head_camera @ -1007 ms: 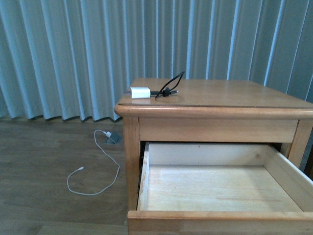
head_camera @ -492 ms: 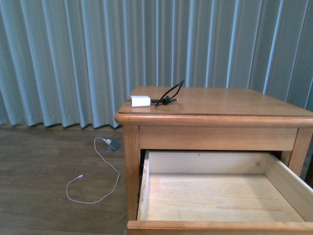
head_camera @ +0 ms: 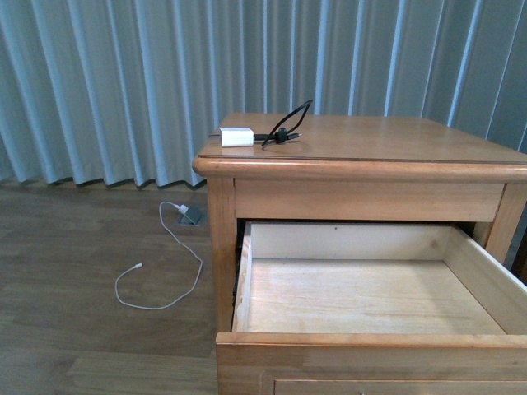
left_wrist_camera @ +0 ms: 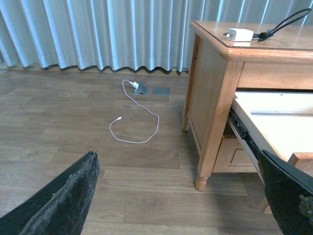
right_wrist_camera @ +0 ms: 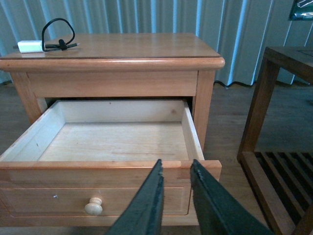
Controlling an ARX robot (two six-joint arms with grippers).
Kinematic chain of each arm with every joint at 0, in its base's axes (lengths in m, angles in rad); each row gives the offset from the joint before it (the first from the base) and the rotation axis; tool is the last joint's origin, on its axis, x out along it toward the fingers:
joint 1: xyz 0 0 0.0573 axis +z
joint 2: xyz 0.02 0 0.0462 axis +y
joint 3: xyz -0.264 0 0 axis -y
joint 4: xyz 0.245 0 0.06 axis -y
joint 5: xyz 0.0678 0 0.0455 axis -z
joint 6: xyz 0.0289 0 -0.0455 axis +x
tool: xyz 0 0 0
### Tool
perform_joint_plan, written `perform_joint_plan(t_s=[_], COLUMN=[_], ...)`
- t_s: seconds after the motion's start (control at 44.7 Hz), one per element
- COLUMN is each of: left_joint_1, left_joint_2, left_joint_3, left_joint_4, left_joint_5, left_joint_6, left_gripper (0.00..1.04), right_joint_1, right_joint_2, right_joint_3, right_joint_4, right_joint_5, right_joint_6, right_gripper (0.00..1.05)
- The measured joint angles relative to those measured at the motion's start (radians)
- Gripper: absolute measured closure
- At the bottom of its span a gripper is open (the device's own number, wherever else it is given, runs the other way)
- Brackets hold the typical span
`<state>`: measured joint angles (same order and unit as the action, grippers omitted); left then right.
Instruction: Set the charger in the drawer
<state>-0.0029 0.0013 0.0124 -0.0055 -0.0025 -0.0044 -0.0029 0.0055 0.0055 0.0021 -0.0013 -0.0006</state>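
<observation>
The right gripper [right_wrist_camera: 176, 164], fingers narrowly parted and empty, sits just before the front edge of the drawer [right_wrist_camera: 117, 142], to the right of its knob [right_wrist_camera: 93, 207], which fits a drawer already pulled out and bare. The left gripper [left_wrist_camera: 177, 156] gapes wide, empty, low beside the nightstand [left_wrist_camera: 215, 83]. The charger [left_wrist_camera: 240, 35] lies well above and ahead of it on the top's nearer corner, so this arm looks readied to fetch it.

Front, R-wrist cams face drawer [head_camera: 362, 243], L-wrist left of nightstand [left_wrist_camera: 215, 88]
</observation>
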Motion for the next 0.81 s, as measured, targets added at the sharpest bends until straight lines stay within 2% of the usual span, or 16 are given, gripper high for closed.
perform_joint_plan(t_s=[0.067, 0.09, 0.157, 0.201, 0.224, 0.269, 0.38, 0.448, 0.559, 0.649, 0.806], left_joint_1=[-0.005, -0.027, -0.143, -0.176, -0.178, -0.178, -0.204, -0.22, -0.23, -0.232, -0.241], left_joint_2=[0.004, 0.021, 0.181, 0.359, 0.446, 0.593, 0.971, 1.184, 1.407, 1.584, 1.79], left_joint_3=[0.0, 0.0, 0.017, 0.047, 0.07, 0.121, 0.317, 0.46, 0.653, 0.837, 1.102], left_joint_4=[0.003, 0.021, 0.167, 0.303, 0.364, 0.461, 0.636, 0.675, 0.678, 0.679, 0.644], left_joint_5=[-0.013, -0.07, -0.451, -0.621, -0.649, -0.642, -0.47, -0.363, -0.248, -0.132, 0.005], left_joint_6=[-0.002, -0.017, -0.069, -0.096, -0.104, -0.105, -0.072, -0.016, 0.051, 0.051, 0.059], left_gripper=[0.06, 0.06, 0.06, 0.06, 0.06, 0.06, 0.06, 0.06, 0.06, 0.06, 0.06], right_joint_1=[0.0, 0.0, 0.0, 0.0, 0.0, 0.0, 0.0, 0.0, 0.0, 0.0, 0.0], right_joint_2=[0.0, 0.0, -0.001, -0.001, -0.001, -0.001, -0.002, -0.002, -0.002, -0.002, -0.002], right_joint_3=[0.0, 0.0, 0.0, 0.0, 0.0, 0.0, 0.0, 0.0, 0.0, 0.0, 0.0], right_joint_4=[0.0, 0.0, 0.0, -0.001, -0.001, -0.001, -0.001, -0.002, -0.002, -0.002, -0.002], right_joint_5=[0.0, 0.0, 0.0, -0.001, -0.003, -0.002, 0.0, 0.0, 0.0, 0.0, 0.0], right_joint_6=[0.0, 0.0, 0.0, 0.0, 0.0, 0.0, 0.0, 0.0, 0.0, 0.001, 0.0], right_gripper=[0.72, 0.69, 0.56, 0.46, 0.4, 0.31, 0.07, 0.09, 0.08, 0.08, 0.08])
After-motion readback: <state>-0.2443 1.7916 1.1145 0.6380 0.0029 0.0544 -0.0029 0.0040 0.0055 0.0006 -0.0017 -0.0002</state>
